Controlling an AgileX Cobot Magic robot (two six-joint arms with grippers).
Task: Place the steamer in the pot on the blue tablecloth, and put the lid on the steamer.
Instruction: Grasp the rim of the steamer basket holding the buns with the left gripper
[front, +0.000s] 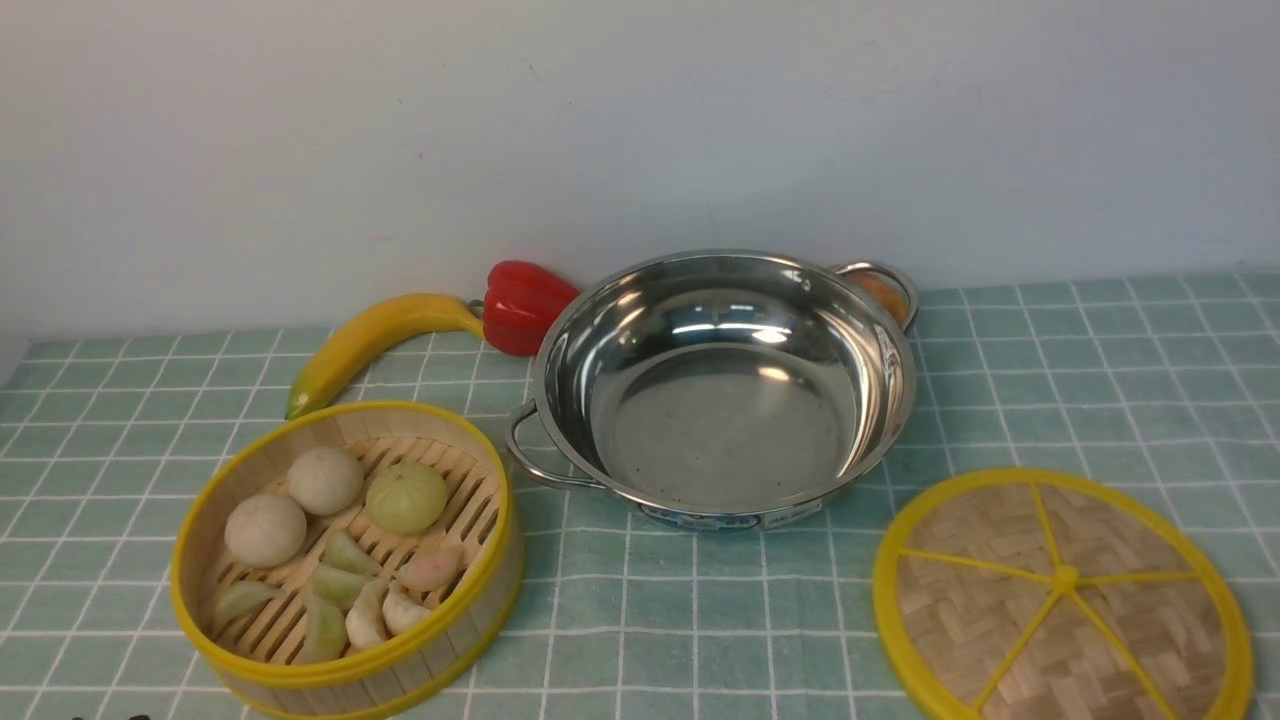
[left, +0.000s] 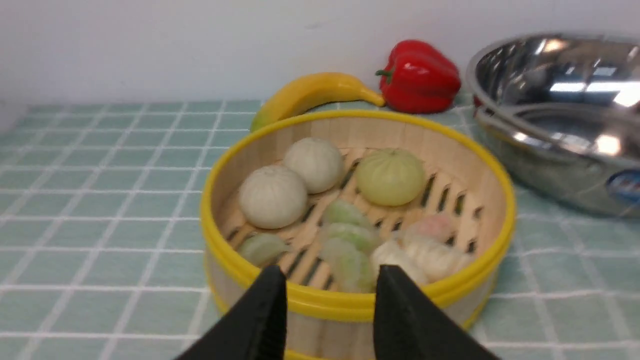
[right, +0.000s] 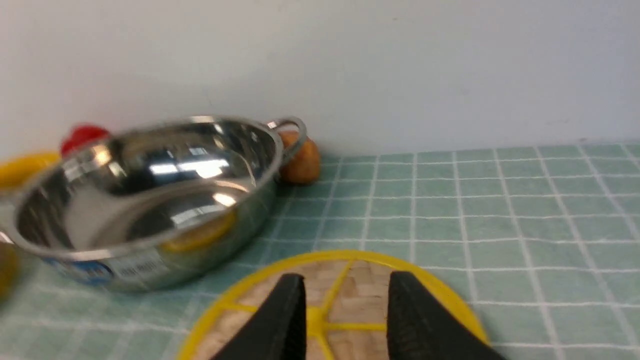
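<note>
— So, where is the steamer (front: 480, 600) now?
— It stands on the blue tablecloth (front: 1100, 380), left of the pot (front: 720, 300) and close to it, not inside. The left gripper (left: 327, 300) is just before its near rim, fingers apart, holding nothing.
— And the lid (front: 1000, 600)?
— It lies flat on the cloth, right of the pot. The right gripper (right: 345, 305) hangs short of it, on its near side, jaws apart, the centre knob (right: 315, 317) beyond the gap.

The pot (front: 720, 400) lies open from above. Behind the steamer and the pot, a banana (front: 375, 335), a red pepper (front: 522, 305) and an orange-brown thing (front: 885, 293) crowd the wall (front: 640, 120). In front of it, bare tablecloth (front: 680, 620) runs between the steamer (front: 480, 620) and the lid (front: 1060, 600).
</note>
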